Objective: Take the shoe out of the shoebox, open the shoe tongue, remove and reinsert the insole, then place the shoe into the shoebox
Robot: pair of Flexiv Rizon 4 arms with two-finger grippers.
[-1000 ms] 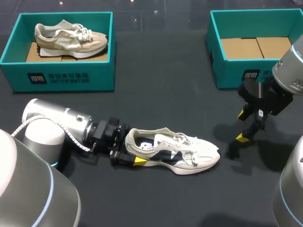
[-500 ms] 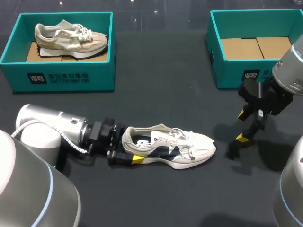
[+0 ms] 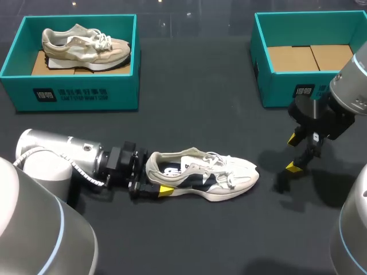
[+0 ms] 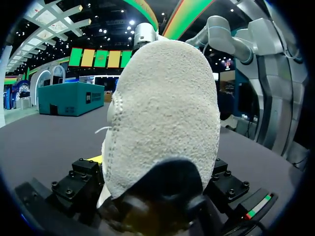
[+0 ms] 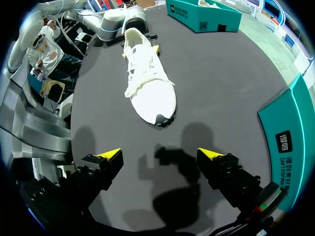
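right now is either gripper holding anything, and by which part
The left gripper holds the white lace-up sneaker by its heel, clamped between the two fingers. The right gripper is open and holds nothing.

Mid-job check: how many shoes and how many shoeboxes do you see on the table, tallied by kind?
Shoes: 2 (white shoe on the table, beige shoe inside the left shoebox)
Shoeboxes: 2 (left shoebox, and the right shoebox with no shoe in it)
Total: 4
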